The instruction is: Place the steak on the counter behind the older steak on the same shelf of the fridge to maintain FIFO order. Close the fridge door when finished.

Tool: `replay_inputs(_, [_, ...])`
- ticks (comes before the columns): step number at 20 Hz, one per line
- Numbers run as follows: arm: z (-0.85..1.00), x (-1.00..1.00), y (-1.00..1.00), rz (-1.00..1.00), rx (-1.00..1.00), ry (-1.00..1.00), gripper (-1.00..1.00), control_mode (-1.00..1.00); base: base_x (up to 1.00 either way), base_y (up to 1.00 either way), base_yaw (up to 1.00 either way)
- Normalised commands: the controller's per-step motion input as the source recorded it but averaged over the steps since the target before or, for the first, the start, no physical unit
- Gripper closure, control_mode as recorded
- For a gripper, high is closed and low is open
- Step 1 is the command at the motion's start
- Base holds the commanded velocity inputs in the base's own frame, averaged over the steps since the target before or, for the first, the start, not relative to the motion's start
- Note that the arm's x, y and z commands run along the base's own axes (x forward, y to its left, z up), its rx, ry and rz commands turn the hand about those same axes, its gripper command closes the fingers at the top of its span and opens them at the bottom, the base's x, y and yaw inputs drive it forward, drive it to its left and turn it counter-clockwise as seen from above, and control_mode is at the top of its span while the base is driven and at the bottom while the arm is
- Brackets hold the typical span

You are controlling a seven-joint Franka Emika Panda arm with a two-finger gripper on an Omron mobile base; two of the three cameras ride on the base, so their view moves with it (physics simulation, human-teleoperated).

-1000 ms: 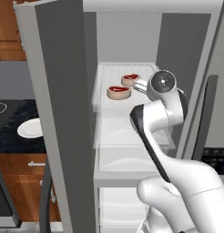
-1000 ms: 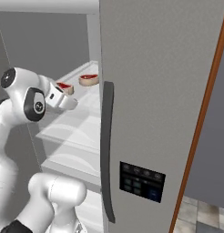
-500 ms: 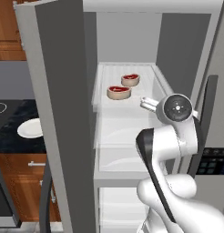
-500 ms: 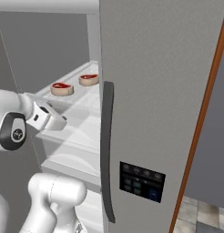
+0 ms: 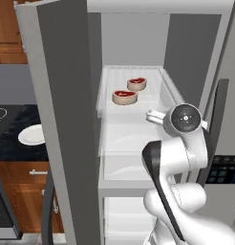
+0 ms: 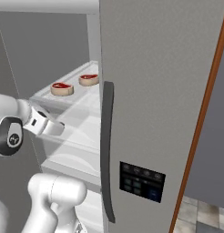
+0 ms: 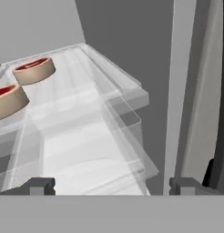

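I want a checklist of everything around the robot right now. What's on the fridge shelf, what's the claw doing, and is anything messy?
Surface: white shelf inside the open fridge.
Job's things: two steaks on that shelf, front steak and rear steak, apart, one behind the other.
Fridge door: left door open.
Clutter: white plate on the black counter.
Gripper: gripper open, holding nothing, in front of the shelf.
Cables: nothing seen.
Surroundings: wooden cabinets below the counter.

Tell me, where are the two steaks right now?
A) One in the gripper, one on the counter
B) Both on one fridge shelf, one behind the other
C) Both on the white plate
B: the front steak and the rear steak both sit on the shelf.
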Motion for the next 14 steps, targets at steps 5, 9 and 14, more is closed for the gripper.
replay_inputs(5, [-0.39,-0.84,0.08,0.26,-0.07,0.00,-1.00,-1.00,0.00,0.00,0.00])
replay_inputs(9, [-0.21,-0.48,0.05,0.26,-0.05,0.00,-1.00,1.00,-0.15,0.00,0.09])
replay_inputs(14, [0.00,0.00,0.00,0.00,0.00,0.00,-1.00,1.00,-0.60,0.00,0.38])
